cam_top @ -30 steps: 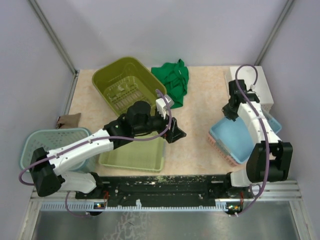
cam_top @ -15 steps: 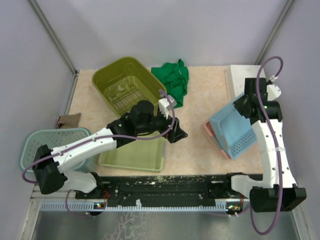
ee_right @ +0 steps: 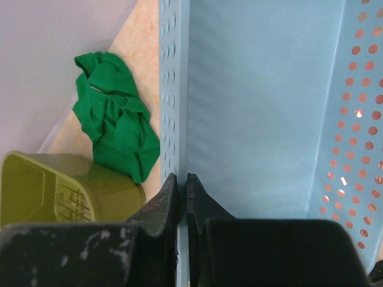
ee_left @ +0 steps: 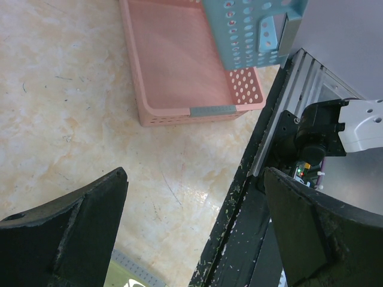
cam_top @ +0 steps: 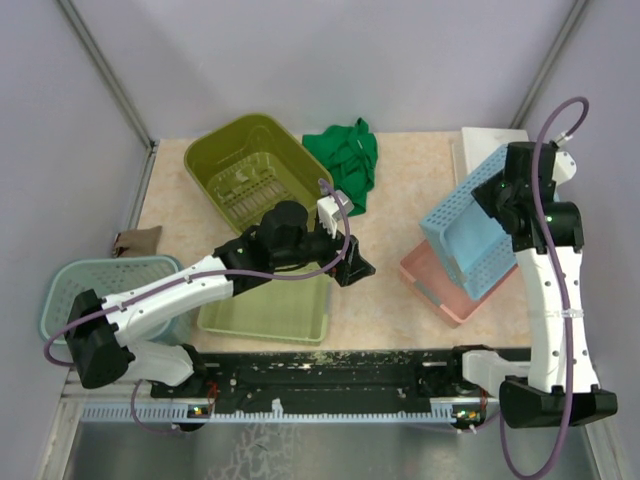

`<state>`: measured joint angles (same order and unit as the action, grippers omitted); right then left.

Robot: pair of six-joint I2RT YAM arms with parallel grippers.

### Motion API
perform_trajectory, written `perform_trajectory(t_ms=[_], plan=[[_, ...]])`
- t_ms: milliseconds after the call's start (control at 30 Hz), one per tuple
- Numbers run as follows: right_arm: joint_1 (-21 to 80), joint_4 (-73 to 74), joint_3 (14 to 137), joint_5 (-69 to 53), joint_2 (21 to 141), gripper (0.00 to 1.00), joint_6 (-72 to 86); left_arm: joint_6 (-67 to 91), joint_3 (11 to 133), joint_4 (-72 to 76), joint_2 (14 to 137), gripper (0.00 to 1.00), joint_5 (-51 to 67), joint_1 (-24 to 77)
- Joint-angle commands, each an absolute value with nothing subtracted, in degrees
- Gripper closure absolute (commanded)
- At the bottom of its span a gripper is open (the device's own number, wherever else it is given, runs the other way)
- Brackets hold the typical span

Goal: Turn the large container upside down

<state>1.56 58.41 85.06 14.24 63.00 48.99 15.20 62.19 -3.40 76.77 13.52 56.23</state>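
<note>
A light blue perforated basket hangs tilted on its side above a pink basket at the right. My right gripper is shut on the blue basket's side wall, one finger on each face. The left wrist view shows the pink basket flat on the table with the blue basket raised over its far end. A large olive-green bin stands tilted at the back left. My left gripper is open and empty, well above the middle of the table.
A green cloth lies beside the olive bin. A light green tray sits under my left arm. A teal basket stands at the near left, a white box at the back right, and a small brown item at the left edge.
My right arm has lifted the blue basket out of the pink basket and tipped it onto its side. The left arm has barely moved.
</note>
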Motion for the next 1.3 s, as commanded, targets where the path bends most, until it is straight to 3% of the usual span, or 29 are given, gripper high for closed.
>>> perform_trajectory(t_ms=[0, 233, 533, 700, 900, 1267], plan=[[1.05, 54.68, 90.74, 13.44, 62.4, 1.0, 46.71, 14.88, 62.49, -1.23, 76.23, 0.0, 14.11, 56.51], [1.05, 51.09, 92.15, 8.87, 62.22, 1.0, 42.97, 14.98, 62.37, -1.05, 75.94, 0.0, 14.24, 56.51], [1.51, 35.38, 93.8, -11.36, 66.47, 1.0, 34.47, 14.57, 61.73, -1.82, 73.77, 0.0, 11.05, 56.51], [1.67, 26.78, 96.43, -20.7, 75.53, 1.0, 32.3, 15.51, 61.17, -2.5, 71.06, 0.0, 7.85, 56.51], [1.66, 22.74, 106.81, -33.51, 94.93, 1.0, 33.49, 16.61, 60.57, -3.25, 67.18, 0.0, 3.63, 56.52], [1.59, 16.59, 111.18, -37.94, 111.91, 1.0, 39.3, 16.04, 61.79, -4.27, 66.74, 0.0, 2.12, 56.51]])
